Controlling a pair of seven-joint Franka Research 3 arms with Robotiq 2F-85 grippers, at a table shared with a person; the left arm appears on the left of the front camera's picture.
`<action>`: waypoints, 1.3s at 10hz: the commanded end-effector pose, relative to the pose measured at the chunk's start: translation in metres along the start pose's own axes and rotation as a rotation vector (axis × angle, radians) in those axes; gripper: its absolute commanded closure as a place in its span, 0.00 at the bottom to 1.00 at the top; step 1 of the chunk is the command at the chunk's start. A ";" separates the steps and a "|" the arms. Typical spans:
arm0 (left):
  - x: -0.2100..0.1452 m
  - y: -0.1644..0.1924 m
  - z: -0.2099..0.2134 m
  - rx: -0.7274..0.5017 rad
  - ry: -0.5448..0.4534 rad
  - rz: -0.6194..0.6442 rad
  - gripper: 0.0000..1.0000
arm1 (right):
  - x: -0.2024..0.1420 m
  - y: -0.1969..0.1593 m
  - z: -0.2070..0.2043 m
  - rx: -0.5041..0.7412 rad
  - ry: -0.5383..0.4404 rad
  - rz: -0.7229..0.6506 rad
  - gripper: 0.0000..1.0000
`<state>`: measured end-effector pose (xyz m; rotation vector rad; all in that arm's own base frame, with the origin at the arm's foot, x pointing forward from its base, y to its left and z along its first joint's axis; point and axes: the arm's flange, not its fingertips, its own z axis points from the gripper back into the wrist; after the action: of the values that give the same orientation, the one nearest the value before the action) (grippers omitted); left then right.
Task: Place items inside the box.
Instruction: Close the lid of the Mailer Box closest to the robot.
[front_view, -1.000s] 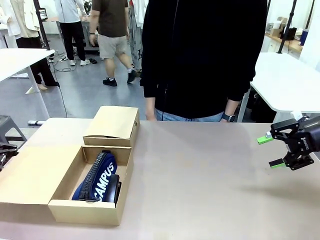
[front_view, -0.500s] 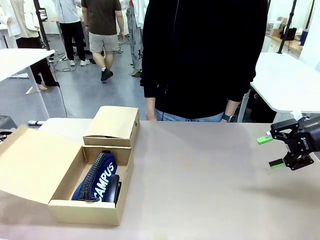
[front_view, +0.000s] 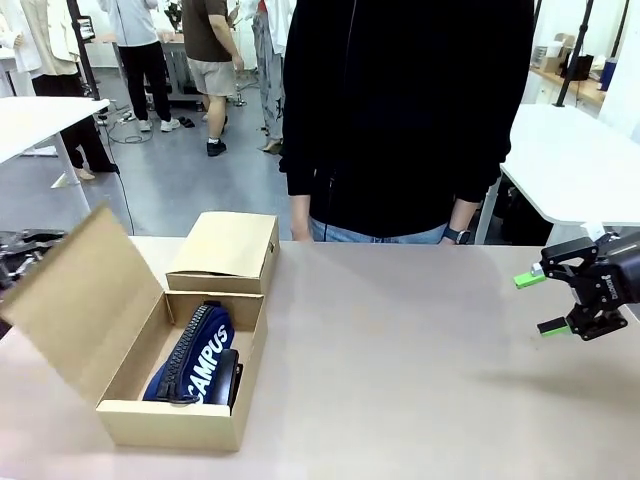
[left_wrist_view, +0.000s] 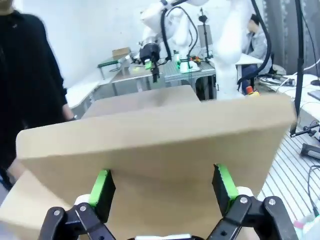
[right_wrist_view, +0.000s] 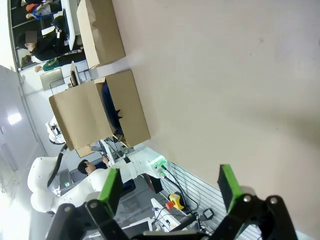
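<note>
Reading "CAMPUS" on navy pouch (front_view: 197, 352), lying in box (front_view: 180, 420) near table's left edge w/ lid half-raised; left gripper (left_wrist_view: 163, 186) fingers apart behind lid, right gripper (front_view: 534, 302) fingers apart, empty.

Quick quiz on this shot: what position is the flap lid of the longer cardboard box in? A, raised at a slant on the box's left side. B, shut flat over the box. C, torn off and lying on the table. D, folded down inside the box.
A: in the front view the flap lid slants up from the left side of the box, leaving the navy pouch inside uncovered.
</note>
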<state>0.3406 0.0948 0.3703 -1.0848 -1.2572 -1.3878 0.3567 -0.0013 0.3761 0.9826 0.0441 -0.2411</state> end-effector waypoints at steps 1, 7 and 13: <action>-0.027 -0.018 -0.054 0.044 0.055 -0.125 0.00 | -0.001 0.003 0.001 0.014 -0.003 -0.020 0.00; -0.080 -0.043 -0.152 -0.026 0.221 -0.117 0.00 | -0.001 0.003 0.001 0.014 -0.003 -0.020 0.00; -0.111 -0.047 -0.152 -0.061 0.363 -0.064 0.00 | -0.001 0.003 0.001 0.014 -0.003 -0.020 0.00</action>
<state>0.3649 -0.0461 0.3054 -0.8297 -0.9830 -1.5417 0.3566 -0.0014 0.3767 0.9831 0.0429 -0.2415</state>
